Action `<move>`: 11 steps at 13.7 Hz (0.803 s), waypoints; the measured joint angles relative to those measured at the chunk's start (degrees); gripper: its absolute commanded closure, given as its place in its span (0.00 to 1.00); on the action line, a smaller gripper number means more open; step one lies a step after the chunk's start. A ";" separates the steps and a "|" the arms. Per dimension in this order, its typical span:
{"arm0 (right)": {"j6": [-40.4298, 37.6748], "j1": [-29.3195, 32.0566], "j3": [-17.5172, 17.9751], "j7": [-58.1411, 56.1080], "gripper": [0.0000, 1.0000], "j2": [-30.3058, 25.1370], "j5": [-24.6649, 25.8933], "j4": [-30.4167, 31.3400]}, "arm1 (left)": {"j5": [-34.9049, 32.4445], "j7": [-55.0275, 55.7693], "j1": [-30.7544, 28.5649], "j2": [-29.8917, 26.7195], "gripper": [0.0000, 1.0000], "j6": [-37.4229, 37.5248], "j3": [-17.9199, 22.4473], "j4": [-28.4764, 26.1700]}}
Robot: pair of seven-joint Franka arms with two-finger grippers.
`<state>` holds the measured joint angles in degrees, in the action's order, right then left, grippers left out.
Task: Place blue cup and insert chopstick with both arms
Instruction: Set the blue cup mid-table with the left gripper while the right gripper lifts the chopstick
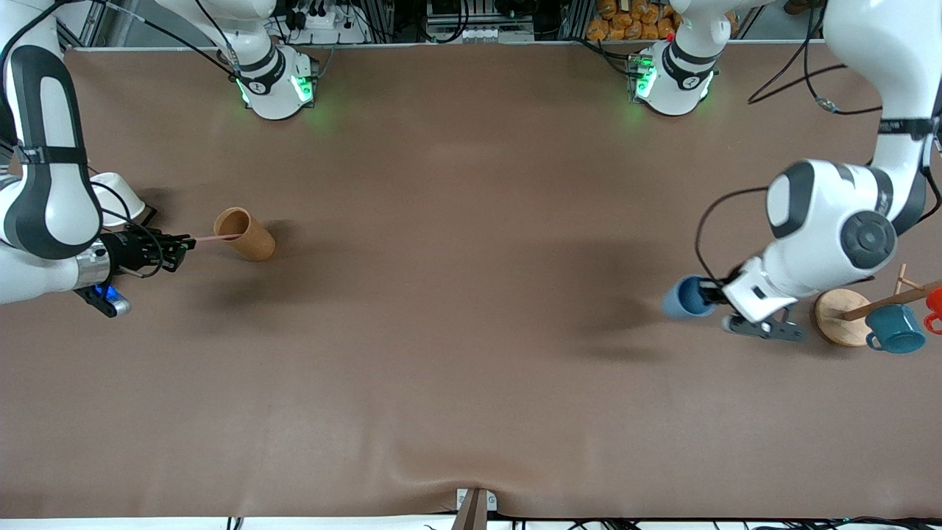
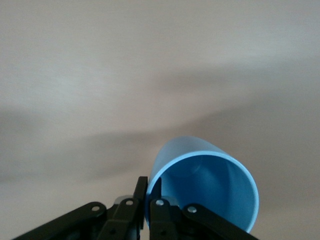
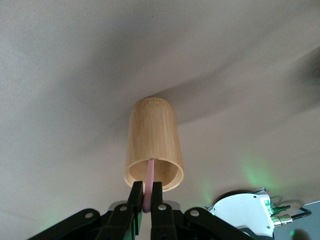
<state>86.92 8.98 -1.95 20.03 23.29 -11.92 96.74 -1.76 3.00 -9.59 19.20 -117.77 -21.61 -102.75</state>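
The light-blue cup (image 1: 686, 297) is held upright at the left arm's end of the table. My left gripper (image 1: 712, 296) is shut on its rim, one finger inside and one outside; the cup shows in the left wrist view (image 2: 207, 187) too. The pale-pink chopstick (image 1: 218, 238) is pinched in my right gripper (image 1: 185, 249) at the right arm's end of the table. Its free end reaches into the mouth of a tan cup (image 1: 245, 233) that stands upright. In the right wrist view the chopstick (image 3: 149, 182) runs from the gripper (image 3: 148, 197) into that tan cup (image 3: 153, 142).
A wooden mug rack (image 1: 846, 315) stands beside the left arm, with a dark teal mug (image 1: 895, 329) and a red mug (image 1: 935, 305) on its rods. A white bowl (image 1: 118, 193) sits by the right arm. The table (image 1: 471, 331) has a brown cover.
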 measured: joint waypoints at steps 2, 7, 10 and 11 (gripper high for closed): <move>-0.01 0.00 0.01 0.01 1.00 0.00 -0.08 0.00 | 0.01 7.45 0.71 -0.28 1.00 1.35 -4.83 0.85; -1.01 -0.75 0.20 0.02 1.00 -0.63 -0.12 -0.26 | 0.01 35.44 14.08 3.22 1.00 1.14 -8.05 3.28; -1.63 -1.97 0.21 0.02 1.00 -2.29 0.13 -0.64 | -0.03 49.85 22.56 7.57 1.00 -0.07 -7.86 6.33; -1.82 -2.21 0.24 0.02 1.00 -3.03 0.82 -0.96 | -0.04 52.80 24.32 8.86 1.00 -1.37 -7.66 6.84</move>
<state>85.11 6.77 -1.71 20.05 20.26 -11.09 95.78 -1.79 55.80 14.73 28.05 -119.14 -29.27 -95.91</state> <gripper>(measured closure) 0.912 0.947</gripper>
